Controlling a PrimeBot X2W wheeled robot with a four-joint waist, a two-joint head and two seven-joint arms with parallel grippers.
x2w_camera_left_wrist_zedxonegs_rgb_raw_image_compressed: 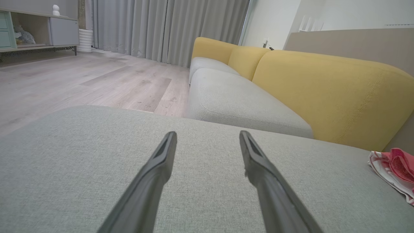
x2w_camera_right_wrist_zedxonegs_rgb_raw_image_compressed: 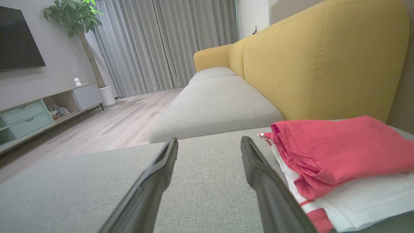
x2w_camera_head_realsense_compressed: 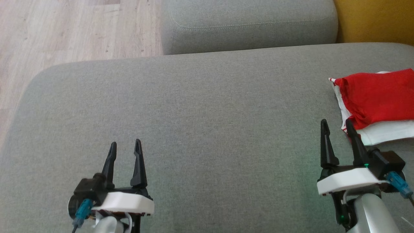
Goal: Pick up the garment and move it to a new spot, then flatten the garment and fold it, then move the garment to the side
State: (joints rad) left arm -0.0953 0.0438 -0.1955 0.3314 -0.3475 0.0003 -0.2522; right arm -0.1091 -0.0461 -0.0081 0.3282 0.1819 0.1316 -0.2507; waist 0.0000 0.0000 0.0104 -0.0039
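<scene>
**A:** Nearest us, how do the claws stand?

**B:** The left claw [x2w_camera_head_realsense_compressed: 125, 142] hangs over the near left of the grey seat [x2w_camera_head_realsense_compressed: 207, 123], fingers spread, with nothing between them. The right claw [x2w_camera_head_realsense_compressed: 336, 121] is at the near right, also spread and holding nothing. Its right-hand finger stands just beside the garment's near-left corner. I cannot tell whether it touches the cloth.

**A:** And the garment itself?

**B:** The garment [x2w_camera_head_realsense_compressed: 375, 97] lies at the right edge of the seat, a little farther off than the right claw. Red cloth is doubled over white cloth with red stripes, in a compact, roughly squared pile.

**A:** Which step is that?

**B:** It fits two. It could be a folded pile set at the side, as the task wants, or a bundle waiting there to be carried to a new spot. The pictures don't settle it.

**A:** Then what counts as care either way?

**B:** I'd watch that finger by the corner. Layered soft cloth drags easily, and a sideways brush could pull the red layer off the white. Any motion of the right claw is best kept straight up or straight away from the hem, never across it.

**A:** And farther off?

**B:** A second grey cushion [x2w_camera_head_realsense_compressed: 249, 26] lies beyond the seat, with the yellow backrest [x2w_camera_head_realsense_compressed: 372, 19] at the far right.
</scene>
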